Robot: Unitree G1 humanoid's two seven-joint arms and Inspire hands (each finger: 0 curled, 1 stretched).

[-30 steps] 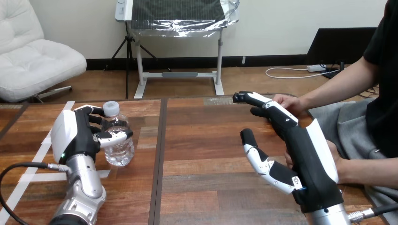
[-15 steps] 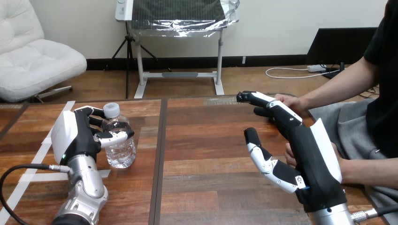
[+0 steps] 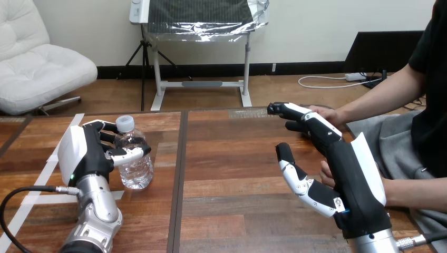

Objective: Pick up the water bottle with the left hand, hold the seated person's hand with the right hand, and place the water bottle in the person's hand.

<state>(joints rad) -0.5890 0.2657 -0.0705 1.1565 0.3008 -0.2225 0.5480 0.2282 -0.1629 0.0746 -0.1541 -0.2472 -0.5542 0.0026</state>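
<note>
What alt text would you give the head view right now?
The robot's left hand is curled round an upright water bottle on the wooden table. Its right hand, fingers straight, extends beside the person's farther hand.

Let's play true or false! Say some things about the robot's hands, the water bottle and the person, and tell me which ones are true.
1. The left hand has its fingers curled round the water bottle. True.
2. The water bottle lies on its side. False: it is upright.
3. The right hand is closed in a fist. False: its fingers are straight, so it is open.
4. The water bottle has its white cap on. True.
5. The person is holding the water bottle. False: the person's farther hand is beside the right hand's fingertips, well away from the water bottle.
</note>
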